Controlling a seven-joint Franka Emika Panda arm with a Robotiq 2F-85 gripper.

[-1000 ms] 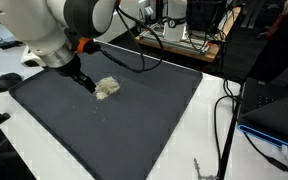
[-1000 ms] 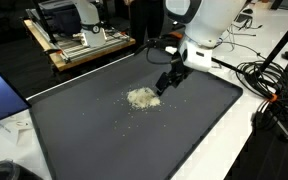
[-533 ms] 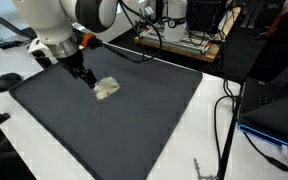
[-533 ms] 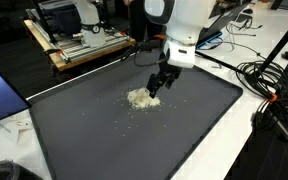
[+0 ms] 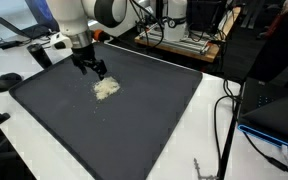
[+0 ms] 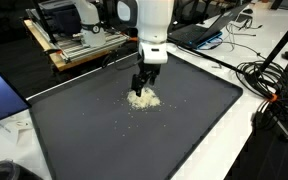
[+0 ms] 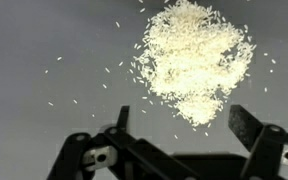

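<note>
Step in hand, by my reading: approach to the pile of rice (image 7: 196, 60). Your fingers (image 7: 246, 125) stand spread wide with nothing between them.

Position: the pile lies on the grey mat (image 6: 104, 140), near the mat's middle. The mat covers most of the white tabletop (image 5: 212, 125). In the wrist view the pile sits at 12 o'clock from the fingers, just beyond the tips. In an exterior view the fingers (image 6: 139, 84) hang at the pile's (image 6: 143, 99) 12 o'clock edge. I cannot tell whether they touch it.

Next move, judged: loose grains will not pinch cleanly, so bring both tips level to the mat and go slowly, or the heap will likely scatter.

Count:
- one pile
- one mat
- one arm
- two fingers
- stray grains, mostly at the pile's 9 o'clock in the wrist view, too many to count
</note>
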